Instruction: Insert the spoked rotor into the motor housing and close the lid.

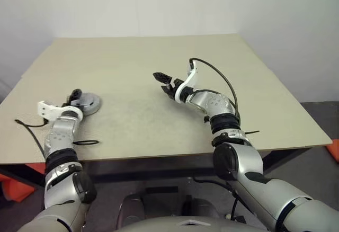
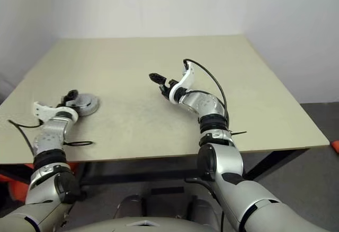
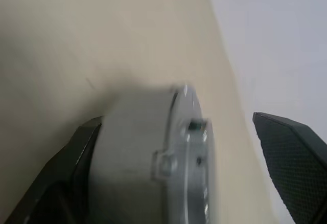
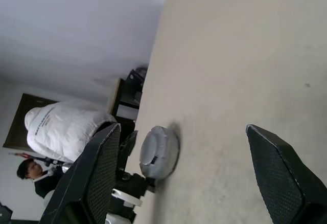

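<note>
Left gripper point(image 1: 76, 95): jaws spread wide, straddling the motor housing point(image 1: 87, 104) with nothing clamped. In the left wrist view one finger point(image 3: 61, 173) sits right against the housing wall and the other stands apart with a visible gap. The housing sits flat on the table point(image 1: 159, 52) at its left side, toward the near edge, with the lid point(image 3: 191, 147) on top and closed as far as I can tell. The rotor is not visible separately.

Right gripper point(image 1: 165, 82): jaws also wide open, empty, hanging above mid-table, pointing left toward the housing, well apart from it.

A person in a dark top point(image 4: 61, 127) stands beyond the table's left edge in the right wrist view.
</note>
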You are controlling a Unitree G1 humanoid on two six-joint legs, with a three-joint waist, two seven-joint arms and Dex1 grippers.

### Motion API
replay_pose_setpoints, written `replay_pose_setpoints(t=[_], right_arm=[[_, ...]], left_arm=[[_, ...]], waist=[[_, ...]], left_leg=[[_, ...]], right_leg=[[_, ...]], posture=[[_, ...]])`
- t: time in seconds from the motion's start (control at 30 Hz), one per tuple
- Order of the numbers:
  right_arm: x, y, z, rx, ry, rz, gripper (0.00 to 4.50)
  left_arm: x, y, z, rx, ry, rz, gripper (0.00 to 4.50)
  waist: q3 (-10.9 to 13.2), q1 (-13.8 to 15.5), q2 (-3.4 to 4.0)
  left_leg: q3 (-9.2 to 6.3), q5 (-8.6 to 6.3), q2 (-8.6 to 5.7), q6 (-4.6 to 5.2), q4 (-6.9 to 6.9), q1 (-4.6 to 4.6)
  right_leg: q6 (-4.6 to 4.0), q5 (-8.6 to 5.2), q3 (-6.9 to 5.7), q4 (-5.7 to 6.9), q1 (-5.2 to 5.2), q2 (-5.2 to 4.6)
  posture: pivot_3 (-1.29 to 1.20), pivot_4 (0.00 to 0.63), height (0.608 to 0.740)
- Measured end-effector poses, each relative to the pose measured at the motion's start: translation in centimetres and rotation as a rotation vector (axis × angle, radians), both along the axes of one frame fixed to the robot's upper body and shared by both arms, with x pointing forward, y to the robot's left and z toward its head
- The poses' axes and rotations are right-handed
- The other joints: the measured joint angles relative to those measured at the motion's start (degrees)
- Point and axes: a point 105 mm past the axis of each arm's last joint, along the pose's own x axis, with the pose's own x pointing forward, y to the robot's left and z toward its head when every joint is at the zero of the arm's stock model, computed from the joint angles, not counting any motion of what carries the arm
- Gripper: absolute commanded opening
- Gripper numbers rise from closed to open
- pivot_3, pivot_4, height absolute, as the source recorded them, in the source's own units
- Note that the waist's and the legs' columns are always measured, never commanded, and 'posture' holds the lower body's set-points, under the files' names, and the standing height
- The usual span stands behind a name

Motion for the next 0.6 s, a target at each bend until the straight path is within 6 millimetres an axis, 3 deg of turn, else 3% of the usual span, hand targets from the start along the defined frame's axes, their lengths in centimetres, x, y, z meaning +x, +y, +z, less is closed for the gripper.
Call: replay_pose_setpoints(t=[0.17, 0.33, 0.43, 0.5, 0.6], right_arm=[[0.2, -0.2, 0.2, -0.016, -0.017, -0.003, 4.42], [0.3, 0.2, 0.6, -0.118, -0.14, 0.005, 4.42], [0.6, -0.5, 1.3, -0.248, -0.33, -0.024, 4.42], [0.6, -1.4, 1.5, -0.321, -0.435, -0.018, 4.42], [0.8, -3.7, 2.0, -0.42, -0.558, 0.016, 4.42]], left_arm=[[-2.3, 4.1, 0.2, 0.142, 0.071, 0.167, 4.48], [-2.1, 4.4, 2.0, 0.352, 0.049, 0.181, 4.48], [-0.7, 2.4, 5.3, 0.541, -0.06, 0.085, 4.48], [0.5, -0.3, 8.2, 0.656, -0.182, -0.036, 4.48], [1.7, -6.0, 11.5, 0.794, -0.364, -0.287, 4.48]], waist=[[0.0, 0.3, -0.01], [0.0, 2.4, -0.1], [0.0, 3.6, -0.34], [0.0, 4.1, -0.37], [0.0, 4.6, -0.39]], left_leg=[[0.01, -0.04, -0.03, 0.06, -0.02, -0.24], [-0.01, -0.06, -0.03, 0.1, -0.01, -0.38], [-0.01, -0.07, -0.09, 0.11, 0.03, -0.38], [0.01, -0.09, -0.16, 0.14, 0.11, -0.38], [0.06, -0.09, -0.19, 0.15, 0.18, -0.36]], right_leg=[[-0.25, 0.09, -0.01, -0.09, -0.06, 0.04], [-0.25, 0.09, -0.08, -0.11, -0.04, -0.18], [-0.21, 0.09, -0.15, -0.1, 0.02, -0.35], [-0.17, 0.12, -0.15, -0.09, 0.06, -0.45], [-0.14, 0.15, -0.13, -0.04, 0.1, -0.49]], posture=[[0.0, 0.0, 0.74], [0.0, 0.0, 0.74], [0.0, 0.0, 0.74], [0.0, 0.0, 0.74], [0.0, 0.0, 0.74]])
